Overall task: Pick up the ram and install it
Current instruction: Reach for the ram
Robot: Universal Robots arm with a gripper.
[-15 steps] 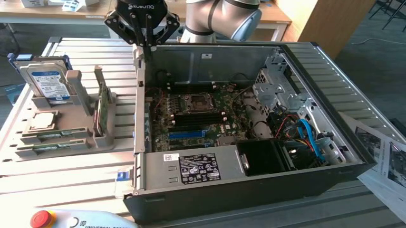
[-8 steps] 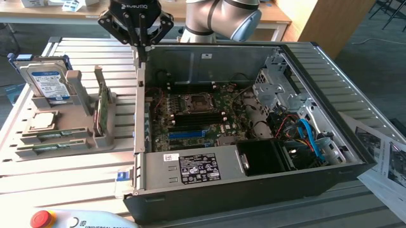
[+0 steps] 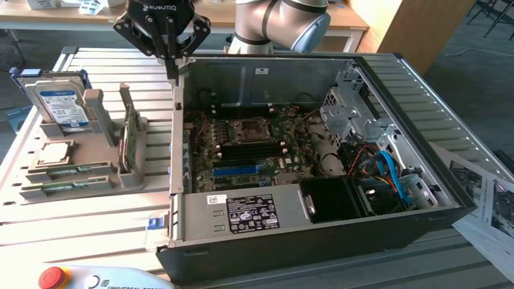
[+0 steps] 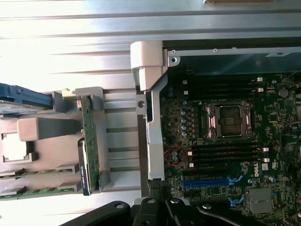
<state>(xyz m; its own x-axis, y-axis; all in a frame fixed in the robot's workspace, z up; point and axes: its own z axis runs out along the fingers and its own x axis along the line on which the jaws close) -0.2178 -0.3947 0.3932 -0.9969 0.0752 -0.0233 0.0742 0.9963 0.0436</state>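
Gripper of one grey robot arm hangs with its fingers pressed together, holding nothing, above the rear corner of an open computer case, on the side toward the exterior view's left. The arm is cut off by that view's upper edge.

Two ram sticks stand on edge, one behind the other, in the front slots of a grey parts holder. The holder sits beside the case on the exterior view's left, a short way from the gripper. The sticks are the nearer ram stick and the farther ram stick; their stickers and chips are too small to make out.

In the wrist view, glare washes out the holder's outer end, and the gripper's black linkage overlaps one edge of the motherboard. A pendant with one red button is cropped at the exterior view's bottom edge, and printed sheets run off its right.

Everything rests on a bench of pale metal slats. Behind it stand a wooden-topped table and a wooden panel, with dark floor beyond.

The holder also carries one upright hard drive with a blue label, one green expansion card on edge and one square silver chip.
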